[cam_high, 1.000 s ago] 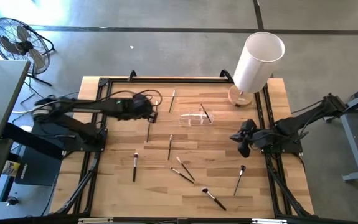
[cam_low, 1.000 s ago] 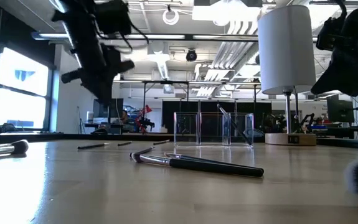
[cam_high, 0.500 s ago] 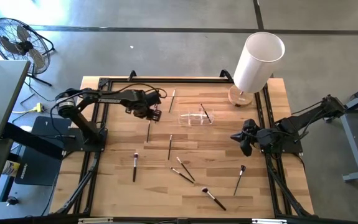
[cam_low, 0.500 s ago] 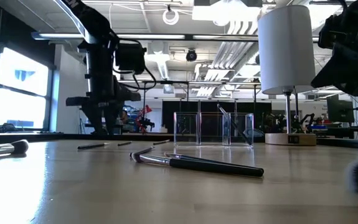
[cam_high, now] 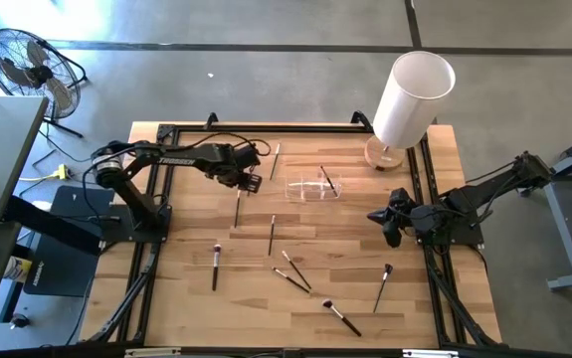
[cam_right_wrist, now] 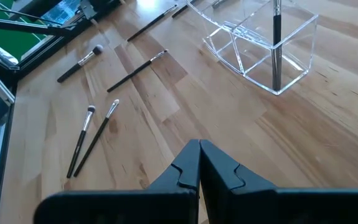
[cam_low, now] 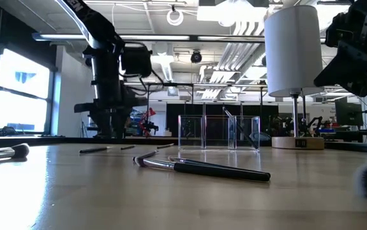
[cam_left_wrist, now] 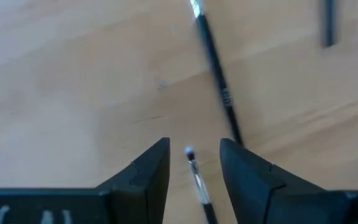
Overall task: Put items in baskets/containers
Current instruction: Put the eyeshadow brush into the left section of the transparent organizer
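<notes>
I have the left tool low over the far left part of the desk, just left of the clear tray. Through the left wrist camera its fingers are spread, with the pale tip of a thin dark brush lying on the wood between them; nothing is pinched. A second dark brush lies on the wood just beyond that one, running away from the fingers.

From above, the brush under the left tool is the dark one just nearer than the tool. Another thin brush lies at the far edge between the tool and the tray. The tray sits toward the far middle of the desk and already has one dark brush leaning inside it; my right wrist camera shows that brush standing tilted in one compartment of the tray.

The rest of the brushes are scattered flat on the near half: one at centre, one to the left, a close pair in the middle, one near the front edge and one on the right.

The right tool hangs above the right side of the desk, well apart from the tray, its fingers pressed together on nothing. The tall white cylinder stands at the far right corner
</notes>
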Tool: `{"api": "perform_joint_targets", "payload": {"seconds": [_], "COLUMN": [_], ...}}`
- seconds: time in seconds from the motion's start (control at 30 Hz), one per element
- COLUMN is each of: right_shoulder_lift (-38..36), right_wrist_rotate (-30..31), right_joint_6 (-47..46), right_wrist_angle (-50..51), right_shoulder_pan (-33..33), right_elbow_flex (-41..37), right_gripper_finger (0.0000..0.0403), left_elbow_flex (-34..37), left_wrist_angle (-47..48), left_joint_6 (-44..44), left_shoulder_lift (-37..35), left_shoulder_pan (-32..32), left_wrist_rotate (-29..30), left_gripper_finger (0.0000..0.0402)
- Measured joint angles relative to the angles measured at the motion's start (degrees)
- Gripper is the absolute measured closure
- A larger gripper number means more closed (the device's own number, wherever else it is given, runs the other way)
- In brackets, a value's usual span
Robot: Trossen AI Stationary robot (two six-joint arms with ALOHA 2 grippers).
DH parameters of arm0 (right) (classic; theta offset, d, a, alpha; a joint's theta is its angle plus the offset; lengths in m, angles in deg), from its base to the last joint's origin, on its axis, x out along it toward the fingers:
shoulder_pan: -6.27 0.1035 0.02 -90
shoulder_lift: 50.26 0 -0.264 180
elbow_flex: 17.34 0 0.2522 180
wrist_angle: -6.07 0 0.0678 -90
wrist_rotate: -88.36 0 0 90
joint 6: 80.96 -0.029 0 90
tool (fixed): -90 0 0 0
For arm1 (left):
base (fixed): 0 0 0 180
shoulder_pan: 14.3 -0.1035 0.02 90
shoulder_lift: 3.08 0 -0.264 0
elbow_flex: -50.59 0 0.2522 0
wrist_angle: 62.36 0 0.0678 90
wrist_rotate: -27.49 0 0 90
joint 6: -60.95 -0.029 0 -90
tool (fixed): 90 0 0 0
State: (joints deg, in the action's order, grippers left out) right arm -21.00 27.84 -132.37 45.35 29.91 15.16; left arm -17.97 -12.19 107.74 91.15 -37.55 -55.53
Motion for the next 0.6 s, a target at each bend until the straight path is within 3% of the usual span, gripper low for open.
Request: {"api": "perform_joint_targets", "payload": {"seconds": [0.47,0.6], "right_shoulder_lift": [0.0,0.0], "right_wrist_rotate": [0.0,0.0], "right_joint_6": [0.4,0.5], "right_wrist_angle": [0.0,0.3], "right_shoulder_pan": [0.0,0.0], "right_elbow_flex": [0.0,0.0], "right_gripper_finger": [0.0401,0.0401], "left_elbow_flex": [-0.2,-0.1], "left_wrist_angle": [0.0,0.2], "left_joint_6": [0.3,3.2], "left_shoulder_lift": [5.2,5.3], "left_shoulder_pan": [0.0,0.0], "left_wrist_rotate": [-1.3,-2.4], "left_gripper_finger": [0.0265,0.0302]}}
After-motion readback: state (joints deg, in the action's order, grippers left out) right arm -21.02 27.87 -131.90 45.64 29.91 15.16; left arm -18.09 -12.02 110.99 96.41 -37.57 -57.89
